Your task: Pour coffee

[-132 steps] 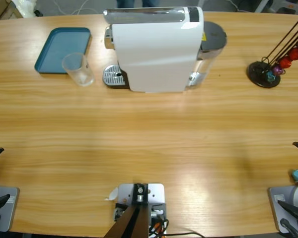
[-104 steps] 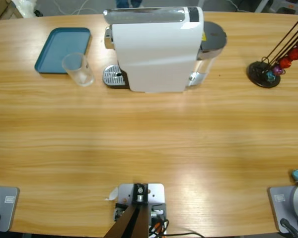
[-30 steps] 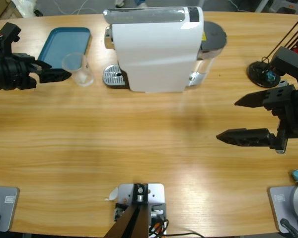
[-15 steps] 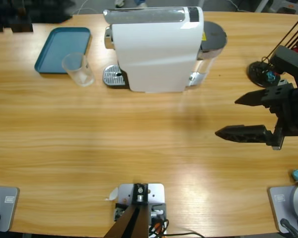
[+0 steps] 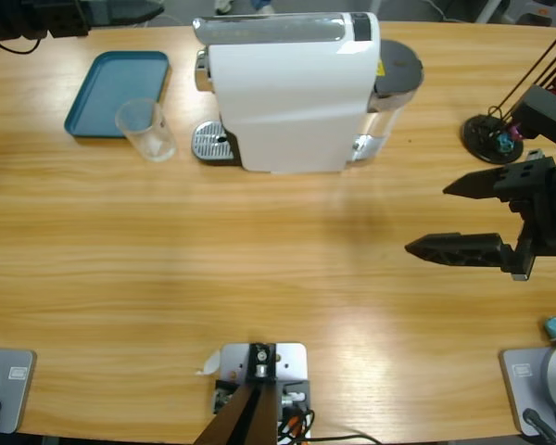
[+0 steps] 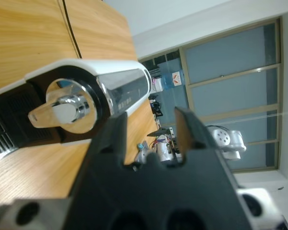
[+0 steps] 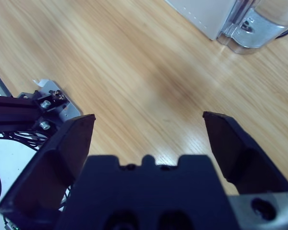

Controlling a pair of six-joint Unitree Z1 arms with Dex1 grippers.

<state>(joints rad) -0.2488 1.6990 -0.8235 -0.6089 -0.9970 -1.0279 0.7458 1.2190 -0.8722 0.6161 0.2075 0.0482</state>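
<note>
Your right pincer (image 5: 452, 217) hangs wide apart and empty over bare wooden tabletop (image 5: 259, 269) at frame right. Your left pincer (image 6: 151, 127), slightly parted and empty, sits at the upper left corner, aimed toward the white coffee machine (image 5: 292, 88).

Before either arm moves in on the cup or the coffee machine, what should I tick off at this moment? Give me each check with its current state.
1. Clear cup upright on the table, beside the blue tray: ok.
2. Cup under the coffee machine spout, on the drip grate: not ok, it stands to the side of the grate.
3. Right end effector open and holding nothing: ok, it is over bare table.
4. Left end effector open and holding nothing: ok, the left wrist view shows a gap between the jaws.
5. Left end effector lined up on the cup: not ok, it faces the machine's front end.
6. Capsule loaded in the machine: cannot tell.
</note>
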